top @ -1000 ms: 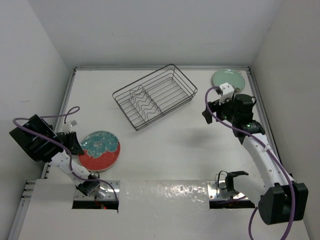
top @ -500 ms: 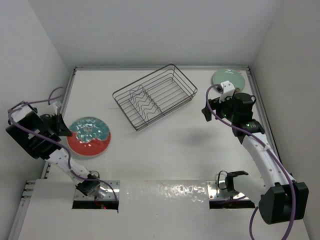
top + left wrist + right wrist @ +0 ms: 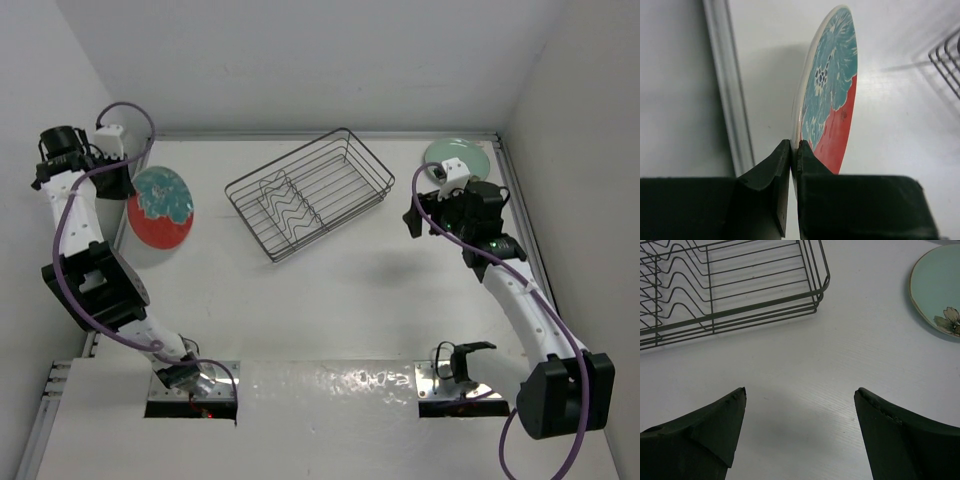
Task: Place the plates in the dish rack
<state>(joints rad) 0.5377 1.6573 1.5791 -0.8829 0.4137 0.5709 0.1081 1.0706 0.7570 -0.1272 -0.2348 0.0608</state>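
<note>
My left gripper (image 3: pixel 128 183) is shut on the rim of the red plate (image 3: pixel 160 207) with the teal floral centre and holds it tilted on edge above the table's far left, left of the dish rack (image 3: pixel 308 193). In the left wrist view the fingers (image 3: pixel 777 167) pinch the red plate (image 3: pixel 832 100) at its lower rim. My right gripper (image 3: pixel 412 226) is open and empty, above the table between the rack and the mint green plate (image 3: pixel 458 156), which lies flat at the far right corner. The right wrist view shows the rack (image 3: pixel 730 285) at upper left and the green plate (image 3: pixel 940 290) at upper right.
White walls close in on the left, back and right. A metal rail (image 3: pixel 732 95) runs along the table's left edge just beside the red plate. Two metal base plates (image 3: pixel 195 385) sit at the near edge.
My left arm has lifted the red plate off the table and carried it back toward the far left, tilting it up on edge. The right arm has barely moved.
</note>
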